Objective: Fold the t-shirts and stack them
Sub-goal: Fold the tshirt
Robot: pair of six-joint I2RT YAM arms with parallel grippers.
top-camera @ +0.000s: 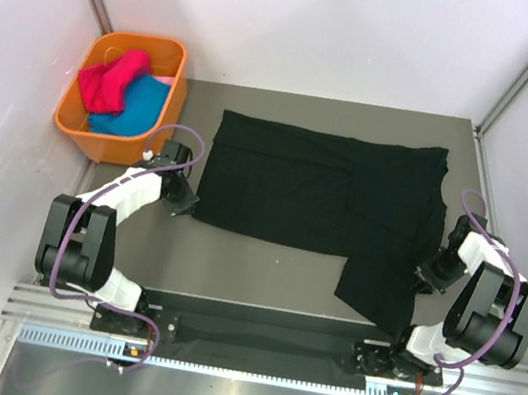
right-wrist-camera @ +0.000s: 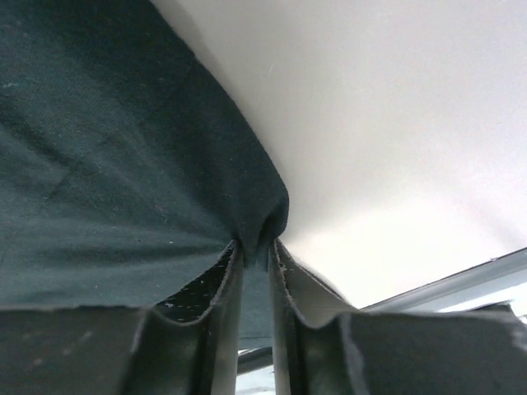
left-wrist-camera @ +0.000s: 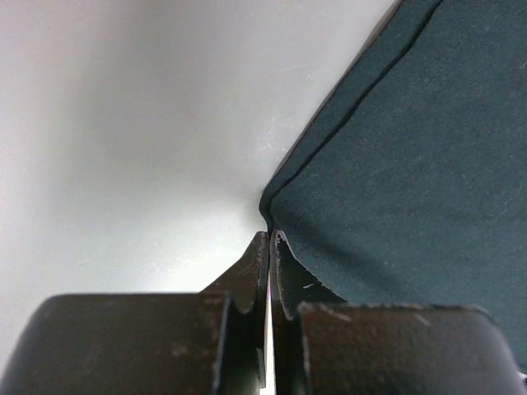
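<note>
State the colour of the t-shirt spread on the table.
The t-shirt is black, clearest in the top external view.

Left wrist | left gripper (left-wrist-camera: 270,237) closed, dark fingers (left-wrist-camera: 245,284) pressed together but for a thin bright slit | tips touching the hemmed corner of black t-shirt (left-wrist-camera: 412,164), spread across the right side | pale table (left-wrist-camera: 123,123) filling the left | pinch on cloth: cannot tell

The left arm (top-camera: 123,192) and right arm (top-camera: 489,308) have black joints, white shells, looped purple cables (top-camera: 186,129) and scuffed black claw fingers (left-wrist-camera: 245,284).
</note>
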